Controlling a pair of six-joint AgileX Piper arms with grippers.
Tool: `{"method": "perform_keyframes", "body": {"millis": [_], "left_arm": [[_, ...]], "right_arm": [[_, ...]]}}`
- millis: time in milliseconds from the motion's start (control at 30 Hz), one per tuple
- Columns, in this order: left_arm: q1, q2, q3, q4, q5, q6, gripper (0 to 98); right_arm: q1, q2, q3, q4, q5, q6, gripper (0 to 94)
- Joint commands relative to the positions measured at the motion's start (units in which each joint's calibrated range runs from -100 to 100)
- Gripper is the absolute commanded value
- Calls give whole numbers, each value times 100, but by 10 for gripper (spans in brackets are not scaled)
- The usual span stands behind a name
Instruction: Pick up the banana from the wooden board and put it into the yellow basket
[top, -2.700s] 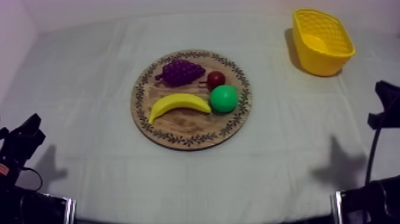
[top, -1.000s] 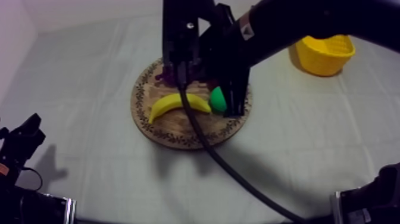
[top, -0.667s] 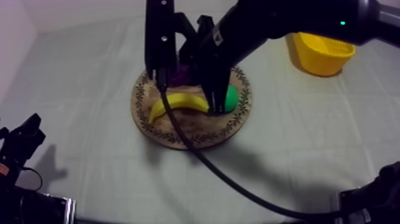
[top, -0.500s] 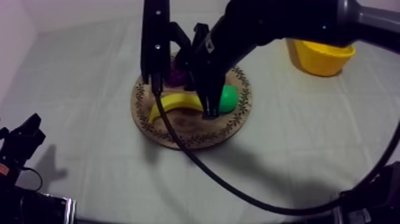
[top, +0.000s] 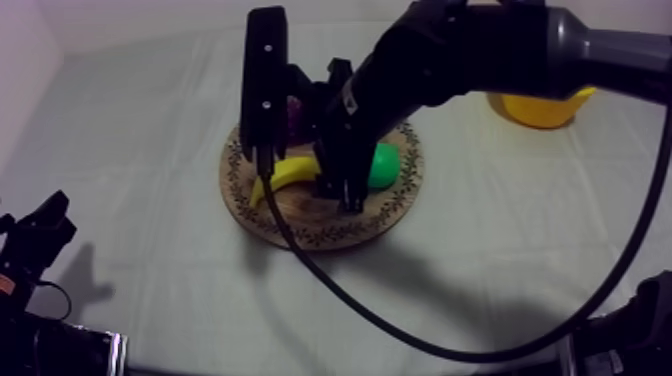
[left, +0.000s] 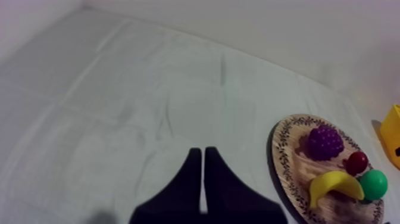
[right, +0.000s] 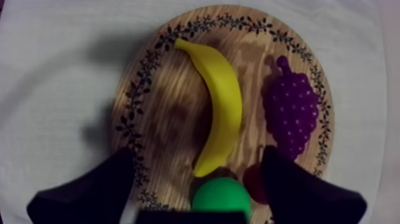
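The yellow banana (right: 221, 107) lies on the round wooden board (right: 149, 113), beside purple grapes (right: 291, 113), a green round fruit (right: 221, 196) and a small red fruit (right: 255, 182). My right gripper (right: 197, 154) hangs open just above the banana, one finger on each side of it, holding nothing. In the top view the right gripper (top: 306, 185) covers much of the board (top: 300, 230), and part of the banana (top: 285, 175) shows under it. The left gripper (left: 203, 156) is shut on nothing, low at the table's left (top: 45, 225). The yellow basket (top: 540, 108) stands at the far right.
The right arm crosses from the upper right over the board and hides part of the basket. Bare cloth surrounds the board on all sides. From the left wrist, the board (left: 286, 161) with its fruit lies to the lower right, the basket (left: 393, 137) at the far right edge.
The right arm has shifted a long way left and lower over the board. Its fingers now stand wide apart around the banana. The left arm has not moved.
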Motion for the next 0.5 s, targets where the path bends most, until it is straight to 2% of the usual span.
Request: {"method": "perform_keyframes", "body": {"millis": [0, 133, 300, 467], "left_arm": [[0, -3, 3, -1, 1, 0, 1], [0, -3, 3, -1, 1, 0, 1], [0, -3, 3, -1, 1, 0, 1], [0, -3, 3, -1, 1, 0, 1]], "right_arm": [[0, -11, -4, 0, -16, -29, 675], [-11, -1, -39, 49, 0, -115, 697], [-53, 78, -61, 95, 3, -174, 617], [-41, 227, -180, 78, -36, -176, 592]]}}
